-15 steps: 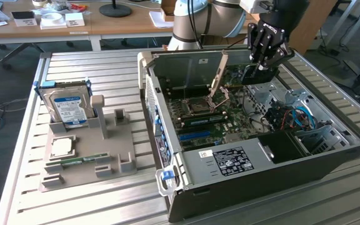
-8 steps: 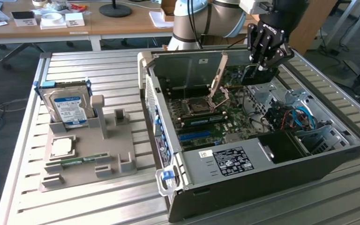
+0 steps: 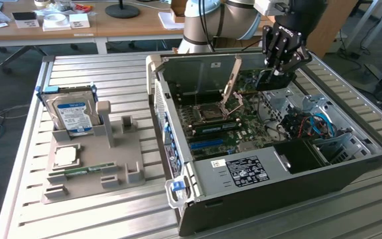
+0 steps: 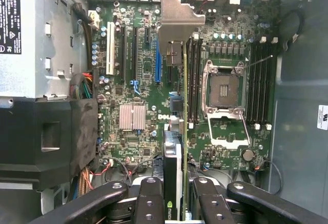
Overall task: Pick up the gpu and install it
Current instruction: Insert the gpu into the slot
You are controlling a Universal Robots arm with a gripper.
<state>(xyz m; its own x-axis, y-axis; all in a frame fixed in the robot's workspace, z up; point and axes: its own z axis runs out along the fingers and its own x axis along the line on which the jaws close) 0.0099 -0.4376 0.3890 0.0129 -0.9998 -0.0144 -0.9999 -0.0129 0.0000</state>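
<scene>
Exterior view: black multi-link gripper (image 3: 278,67) clamped on thin dark rectangular gpu (image 3: 269,80), card held upright over green motherboard (image 3: 244,124) inside open grey computer case (image 3: 277,199).

Wrist view: fingers (image 4: 148,203) pinch gpu (image 4: 173,152) edge-on; metal end bracket (image 4: 179,16) at far end, above board.

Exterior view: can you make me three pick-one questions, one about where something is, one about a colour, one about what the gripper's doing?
1. Where is the hard drive? A on the floor; B in the grey holder; C on a shelf.
2. What colour is its label? A red; B green; C blue and white.
3. What is the gripper doing? A shut on the gpu above the motherboard; B open, holding nothing; C lying flat.
Answers: B, it stands in the holder; C, the label shows blue and white; A, the fingers clamp the gpu.
</scene>
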